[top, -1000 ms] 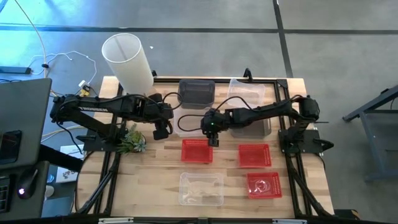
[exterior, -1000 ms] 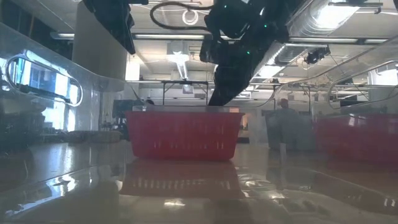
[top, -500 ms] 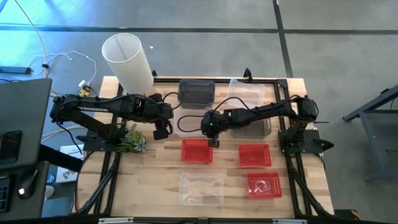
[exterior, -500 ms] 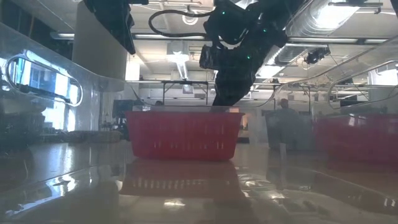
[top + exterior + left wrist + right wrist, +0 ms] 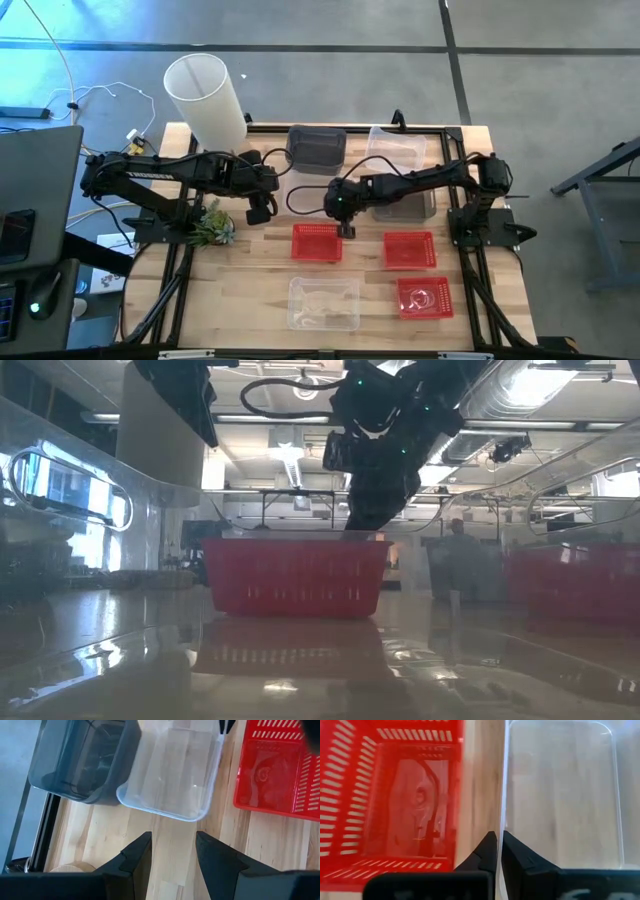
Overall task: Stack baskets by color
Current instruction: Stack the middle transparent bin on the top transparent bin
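My right gripper [image 5: 347,229] is down between a red mesh basket [image 5: 316,243] and a clear basket [image 5: 303,196] at mid table. It is shut on the clear basket's rim. In the low view it comes down behind the red basket [image 5: 295,575]. My left gripper [image 5: 258,212] hangs open above bare wood to the left of the clear basket [image 5: 172,770], touching nothing. A dark grey basket [image 5: 316,148] stands farther back. All the baskets rest on their bottoms on the table. My right gripper pinches the clear basket's near long rim [image 5: 505,822], close to its right-hand corner. One finger [image 5: 487,851] is outside the wall and the other is inside. The fingers slant down from the table's right. The basket stands flat on the table.
Two more red baskets [image 5: 410,250] [image 5: 424,297] stand at the near right and a clear one [image 5: 323,303] at the near middle. Under the right arm are a grey basket [image 5: 405,203] and a clear one [image 5: 398,148]. A white cylinder [image 5: 205,95] and a plant [image 5: 210,228] stand at the left.
My right gripper has shut its fingers from part open, staying in place by the red basket's far right corner and tipping a little. No basket has moved. The left arm has kept still.
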{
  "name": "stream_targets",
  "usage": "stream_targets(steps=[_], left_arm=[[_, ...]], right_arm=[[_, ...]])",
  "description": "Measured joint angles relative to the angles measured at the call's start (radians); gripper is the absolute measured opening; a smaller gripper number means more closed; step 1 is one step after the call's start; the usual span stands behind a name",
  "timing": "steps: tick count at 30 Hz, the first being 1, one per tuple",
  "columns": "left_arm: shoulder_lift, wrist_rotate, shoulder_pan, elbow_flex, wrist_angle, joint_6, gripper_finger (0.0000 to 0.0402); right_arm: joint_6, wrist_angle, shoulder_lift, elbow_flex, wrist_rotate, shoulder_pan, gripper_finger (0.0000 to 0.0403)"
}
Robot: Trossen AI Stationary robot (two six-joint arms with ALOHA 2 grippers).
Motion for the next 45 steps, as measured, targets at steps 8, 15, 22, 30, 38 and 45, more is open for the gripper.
stream_targets(steps=[8,15,22,30,38,45], left_arm=[[0.000,0.000,0.000,0.001,0.000,-0.014,0.0140],[0.000,0.000,0.000,0.001,0.001,-0.016,0.0140],[0.000,0.001,0.000,0.001,0.003,-0.016,0.0140],[0.000,0.001,0.000,0.001,0.003,-0.016,0.0140],[0.000,0.001,0.000,0.001,0.003,-0.016,0.0140],[0.000,0.001,0.000,0.001,0.003,-0.016,0.0140]], right_arm=[[-0.006,-0.058,-0.068,-0.001,-0.005,0.012,0.0001],[-0.015,-0.134,-0.196,-0.001,0.040,0.042,0.0000],[-0.034,-0.257,-0.367,-0.001,0.142,0.056,0.0000],[-0.060,-0.354,-0.563,-0.002,0.272,0.053,0.0000],[-0.029,-0.524,-0.681,-0.003,0.405,0.052,0.0000],[0.001,-0.488,-0.789,-0.149,0.431,0.021,0.0000]])
